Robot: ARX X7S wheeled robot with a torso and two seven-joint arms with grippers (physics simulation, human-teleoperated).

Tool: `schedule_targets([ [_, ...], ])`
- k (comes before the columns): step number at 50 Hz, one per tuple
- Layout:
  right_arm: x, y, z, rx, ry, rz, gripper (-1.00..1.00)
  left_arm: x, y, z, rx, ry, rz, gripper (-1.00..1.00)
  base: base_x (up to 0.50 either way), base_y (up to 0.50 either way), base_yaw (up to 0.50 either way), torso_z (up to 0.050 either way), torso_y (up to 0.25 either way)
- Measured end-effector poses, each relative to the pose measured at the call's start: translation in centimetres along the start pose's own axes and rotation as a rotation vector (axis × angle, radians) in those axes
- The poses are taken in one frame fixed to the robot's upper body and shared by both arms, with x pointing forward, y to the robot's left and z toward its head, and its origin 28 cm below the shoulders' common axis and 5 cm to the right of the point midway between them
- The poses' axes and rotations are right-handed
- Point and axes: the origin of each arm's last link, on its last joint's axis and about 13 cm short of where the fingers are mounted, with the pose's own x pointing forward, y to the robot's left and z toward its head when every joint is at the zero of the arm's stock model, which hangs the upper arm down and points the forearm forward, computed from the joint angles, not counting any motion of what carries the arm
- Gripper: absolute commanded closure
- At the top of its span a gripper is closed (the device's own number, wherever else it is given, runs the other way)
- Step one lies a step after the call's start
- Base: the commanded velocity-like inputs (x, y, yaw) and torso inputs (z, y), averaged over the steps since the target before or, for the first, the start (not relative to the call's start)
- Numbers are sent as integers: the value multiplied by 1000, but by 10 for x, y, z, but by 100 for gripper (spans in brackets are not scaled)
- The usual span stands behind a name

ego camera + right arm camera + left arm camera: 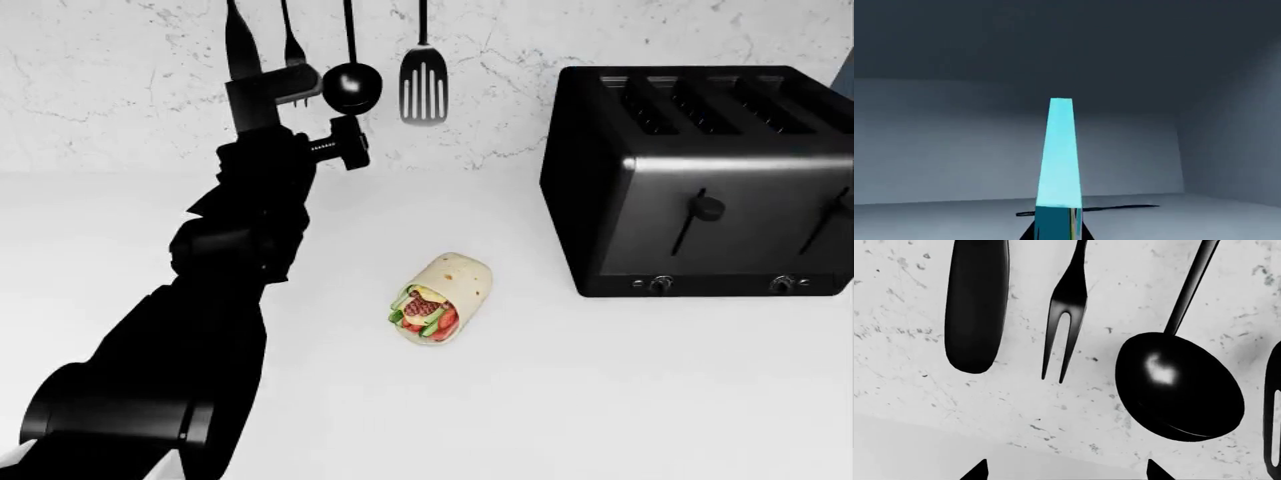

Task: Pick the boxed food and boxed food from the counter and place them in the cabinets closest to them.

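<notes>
Cyan box (1059, 165) stands gripped by the right gripper (1057, 231) inside a grey cabinet (954, 145). Left gripper (1066, 470), fingertips parted and empty, faces hanging utensils at twelve o'clock above the counter (641, 380).

boxed food (1059, 155) cyan | counter (641, 390) plain white | toaster (707, 180) black | utensils (1177, 385) glossy black

The toaster (714, 180) runs off the head view's right edge. The cyan box (1059, 165) is cut off below, hiding the right hand's grip.
</notes>
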Motion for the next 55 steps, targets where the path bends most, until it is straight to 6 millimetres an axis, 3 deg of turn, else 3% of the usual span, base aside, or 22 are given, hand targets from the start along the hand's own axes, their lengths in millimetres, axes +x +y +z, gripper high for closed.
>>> schedule_targets([
  [17,45,-5,12,60,85,-10,100,0,0,0,4,2,-5,-100,1,0,0,0,0],
  [18,47,-5,12,60,90,-11,-100,0,0,0,4,2,-5,-100,0,0,0,0,0],
  [23,56,-4,-4,28,179,-19,-100,0,0,0,5,3,-6,-100,0,0,0,0,0],
  [41,61,-5,-3,-13,169,-39,-100,0,0,-1,11,4,-7,-100,2,0,1,0,0],
  [55,51,8,3,-42,69,89,-100,0,0,-1,15,4,-9,-100,0,0,0,0,0],
])
